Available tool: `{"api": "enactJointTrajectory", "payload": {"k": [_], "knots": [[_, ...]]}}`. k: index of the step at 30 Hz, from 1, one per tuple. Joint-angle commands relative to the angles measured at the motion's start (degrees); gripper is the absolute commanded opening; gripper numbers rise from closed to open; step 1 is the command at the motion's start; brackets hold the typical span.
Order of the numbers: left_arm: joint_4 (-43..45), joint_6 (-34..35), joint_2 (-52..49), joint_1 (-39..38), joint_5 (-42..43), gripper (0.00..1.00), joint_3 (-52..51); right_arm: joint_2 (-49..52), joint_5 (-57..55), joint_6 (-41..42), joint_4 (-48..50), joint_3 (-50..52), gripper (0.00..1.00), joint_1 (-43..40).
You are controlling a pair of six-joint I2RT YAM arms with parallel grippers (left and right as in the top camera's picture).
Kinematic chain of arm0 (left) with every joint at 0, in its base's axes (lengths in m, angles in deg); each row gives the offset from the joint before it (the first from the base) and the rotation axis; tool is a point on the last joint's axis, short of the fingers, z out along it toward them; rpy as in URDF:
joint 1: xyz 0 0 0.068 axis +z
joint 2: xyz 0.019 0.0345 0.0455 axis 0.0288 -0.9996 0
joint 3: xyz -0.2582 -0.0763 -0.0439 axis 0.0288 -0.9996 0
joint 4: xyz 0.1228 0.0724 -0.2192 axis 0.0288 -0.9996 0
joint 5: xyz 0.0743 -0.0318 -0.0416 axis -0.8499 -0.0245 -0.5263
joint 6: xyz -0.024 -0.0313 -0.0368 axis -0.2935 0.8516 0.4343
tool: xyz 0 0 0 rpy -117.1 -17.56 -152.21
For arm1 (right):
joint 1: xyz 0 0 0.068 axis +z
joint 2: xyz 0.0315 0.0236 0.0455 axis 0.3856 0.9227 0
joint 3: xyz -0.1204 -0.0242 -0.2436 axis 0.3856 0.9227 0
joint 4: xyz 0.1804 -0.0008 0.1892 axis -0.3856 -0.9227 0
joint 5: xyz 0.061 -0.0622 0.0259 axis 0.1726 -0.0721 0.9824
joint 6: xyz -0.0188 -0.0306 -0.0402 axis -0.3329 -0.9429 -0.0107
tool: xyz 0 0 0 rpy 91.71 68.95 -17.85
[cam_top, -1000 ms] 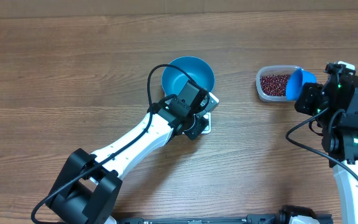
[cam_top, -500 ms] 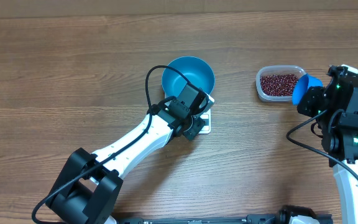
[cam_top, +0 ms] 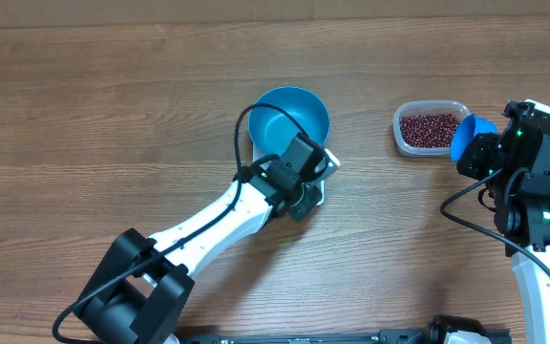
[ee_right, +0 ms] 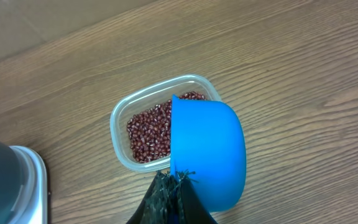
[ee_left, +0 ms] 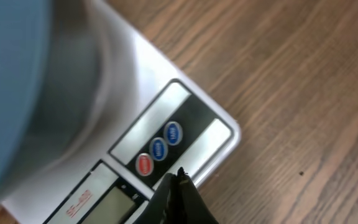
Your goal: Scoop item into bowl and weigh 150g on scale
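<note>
Left wrist alone shows scale (ee_left: 120, 74) buttons (ee_left: 159, 149) by the closed, empty left claw (ee_left: 180, 182); right claw (ee_right: 176, 182) clamps the scoop (ee_right: 209, 149).

Left hand (ee_left: 180, 179) shut, tips by scale (ee_left: 135, 74) btns (ee_left: 159, 149); blue bowl (ee_left: 8, 87) on scale, top left; wood table (ee_left: 291, 74).

Robotics lab, seemingly; cabled robot arm (cam_top: 208, 215) mounted at wood-grain table (cam_top: 84, 115).

The wooden table (cam_top: 84, 115) carries the scale (ee_left: 129, 81) and the clear tub (ee_right: 119, 134).
</note>
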State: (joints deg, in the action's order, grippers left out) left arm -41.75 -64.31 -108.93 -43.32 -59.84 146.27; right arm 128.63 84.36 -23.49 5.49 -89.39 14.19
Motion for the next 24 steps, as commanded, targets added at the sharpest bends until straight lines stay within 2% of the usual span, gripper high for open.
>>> {"api": "enactJointTrajectory", "payload": {"k": [1, 7, 14, 24], "knots": [[0.17, -6.05, -0.72, -0.35, 2.69, 0.04, -0.81, -0.04, -0.63, -0.9, 0.13, -2.05, 0.04, 0.11], [0.33, -8.07, -0.74, -0.31, 3.17, 0.04, -1.38, -0.02, -0.63, -0.92, 0.13, -2.05, 0.04, 0.11], [-0.02, -14.82, -1.92, -0.31, 3.02, 0.04, -1.38, -0.02, -1.62, -1.14, 0.07, -2.05, 0.04, 0.11], [1.16, -12.79, -4.92, -0.31, -2.8, 0.04, -1.38, -0.04, -1.64, -1.09, -0.33, -2.05, 0.04, 0.11]]}}
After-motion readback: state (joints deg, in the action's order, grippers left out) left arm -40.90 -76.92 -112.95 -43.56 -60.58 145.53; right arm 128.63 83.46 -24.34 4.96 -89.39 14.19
